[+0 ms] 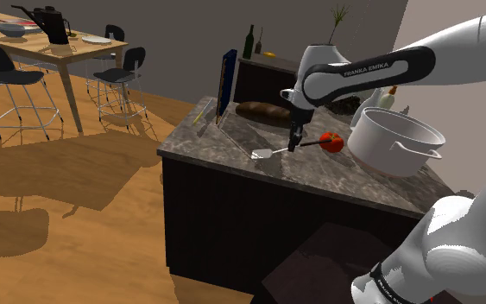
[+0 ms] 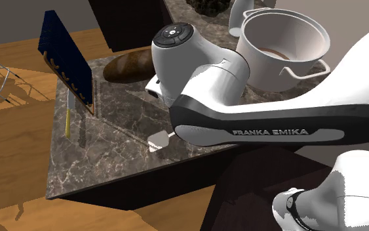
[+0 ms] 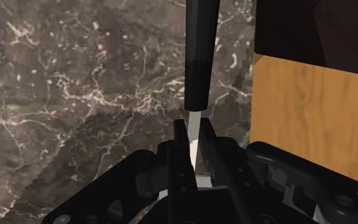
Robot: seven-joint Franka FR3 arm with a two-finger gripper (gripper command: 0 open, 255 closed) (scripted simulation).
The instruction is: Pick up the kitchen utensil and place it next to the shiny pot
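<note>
A dark marbled counter [image 1: 232,142] tops a black island on a wooden floor, with grey walls behind. The spatula [image 1: 264,155] lies over the middle of this counter in the shoulder view: a small white blade toward the frame's left and a black handle running right, under the arm. The gripper [image 3: 193,132] comes straight down on it, and in the wrist view the two black fingers [image 3: 208,145] are closed on the thin white neck between blade and handle, clasping it. The black handle stretches away from the fingers over the marble. Whether the blade touches the counter cannot be told. In the second exterior view the white blade peeks out at mid-frame from under the arm's black forearm band.

Just beyond the handle's end, to the right in the shoulder view, sits a red fruit [image 1: 333,141]. Right of that stands the pot [image 1: 396,138], pale and wide with side handles, apart from the spatula. Behind the gripper, toward the upper middle, lies a brown loaf [image 1: 262,110]. Left of the loaf a blue board [image 1: 226,82] stands on edge. Bottles [image 1: 250,41] stand on a dark cabinet further back.

In the upper left of the shoulder view a wooden table [image 1: 55,52] carries a black kettle [image 1: 53,24] and plates, with black chairs [image 1: 12,78] around it.
</note>
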